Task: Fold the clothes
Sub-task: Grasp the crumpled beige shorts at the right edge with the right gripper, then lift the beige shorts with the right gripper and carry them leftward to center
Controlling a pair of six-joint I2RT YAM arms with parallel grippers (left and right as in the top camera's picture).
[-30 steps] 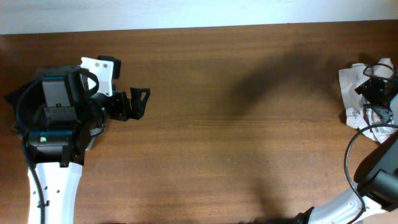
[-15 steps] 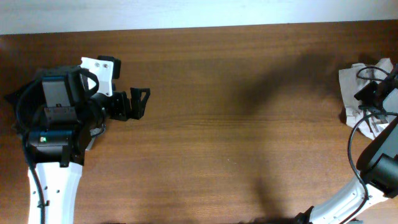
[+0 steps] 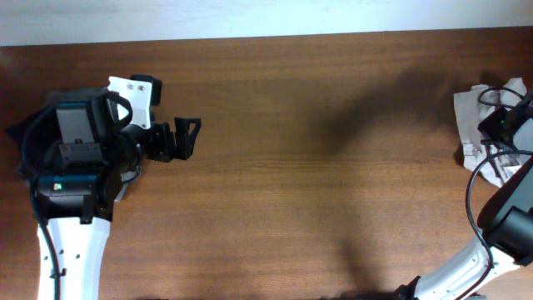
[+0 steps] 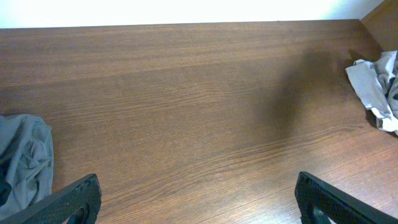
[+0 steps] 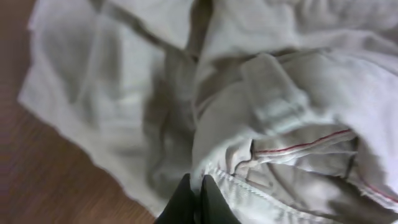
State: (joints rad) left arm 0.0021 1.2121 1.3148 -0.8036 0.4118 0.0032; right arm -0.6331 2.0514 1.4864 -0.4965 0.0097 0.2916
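Note:
The clothes, crumpled light beige shorts, lie in a heap at the table's far right edge. In the left wrist view the clothes show far off at the right. They fill the right wrist view, with a stitched seam and a red thread line. My right gripper is shut, its two dark fingertips pressed together on a fold of the fabric by the seam. From overhead the right gripper sits on top of the heap. My left gripper hangs open at the far left over bare wood, nothing between its fingers.
A grey garment lies bunched at the left, beside my left gripper. The brown wooden table stretches between the two arms. A pale wall runs along the back edge. The right arm's cable loops over the heap.
My right gripper has closed from open onto the beige fabric, shifting slightly right over the heap. The left arm has not moved.

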